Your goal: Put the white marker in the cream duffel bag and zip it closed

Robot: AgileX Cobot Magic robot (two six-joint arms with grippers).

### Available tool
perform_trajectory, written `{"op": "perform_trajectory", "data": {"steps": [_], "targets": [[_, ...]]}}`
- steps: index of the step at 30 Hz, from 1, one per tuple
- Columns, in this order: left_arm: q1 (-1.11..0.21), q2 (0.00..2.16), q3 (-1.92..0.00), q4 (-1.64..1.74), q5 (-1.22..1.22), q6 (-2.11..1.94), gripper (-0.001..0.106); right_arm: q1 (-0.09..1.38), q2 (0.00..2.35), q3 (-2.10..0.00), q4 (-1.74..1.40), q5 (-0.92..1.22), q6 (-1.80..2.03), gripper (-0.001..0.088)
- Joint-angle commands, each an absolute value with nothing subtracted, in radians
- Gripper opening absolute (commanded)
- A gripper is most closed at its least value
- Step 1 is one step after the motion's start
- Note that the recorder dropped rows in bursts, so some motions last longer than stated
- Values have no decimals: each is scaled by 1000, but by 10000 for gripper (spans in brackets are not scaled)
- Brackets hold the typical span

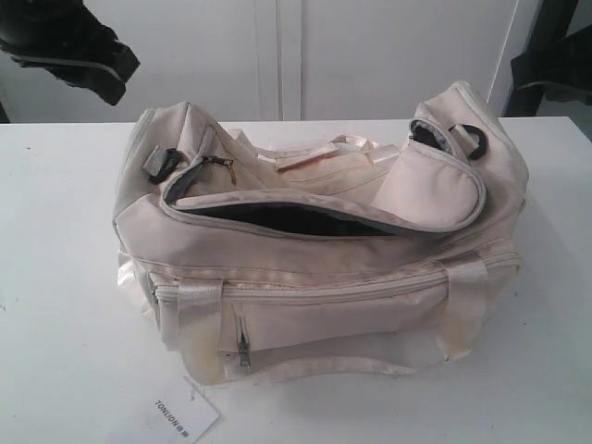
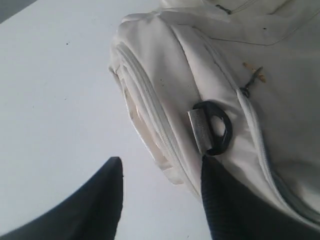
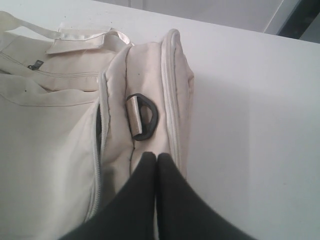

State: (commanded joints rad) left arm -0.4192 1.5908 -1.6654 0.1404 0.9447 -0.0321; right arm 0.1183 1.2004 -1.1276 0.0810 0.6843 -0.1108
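I am holding the left pincer [image 2: 161, 159] wide open and empty, the right pincer [image 3: 155, 157] fully closed (tips touching), each near one end of the cream duffel bag [image 1: 314, 268], lying unzipped on the table [image 1: 65, 351].

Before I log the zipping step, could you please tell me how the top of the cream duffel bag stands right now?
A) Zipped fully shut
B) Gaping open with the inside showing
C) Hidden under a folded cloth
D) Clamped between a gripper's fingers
B: on the cream duffel bag the top gapes wide, showing dark lining, and the zipper pull sits near one end.
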Motion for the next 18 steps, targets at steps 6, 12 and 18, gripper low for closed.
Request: {"op": "perform_trajectory", "data": {"steps": [6,12,18], "targets": [[-419,1696,-1665,143,914,-60,674,118,1200,-1128,81,684,-111,0],[-387,1768,-1665,143,906,-123,672,118,1200,-1128,81,684,-111,0],[-362,1797,-1665,87,908,-112,624,118,1200,-1128,85,684,-111,0]]}}
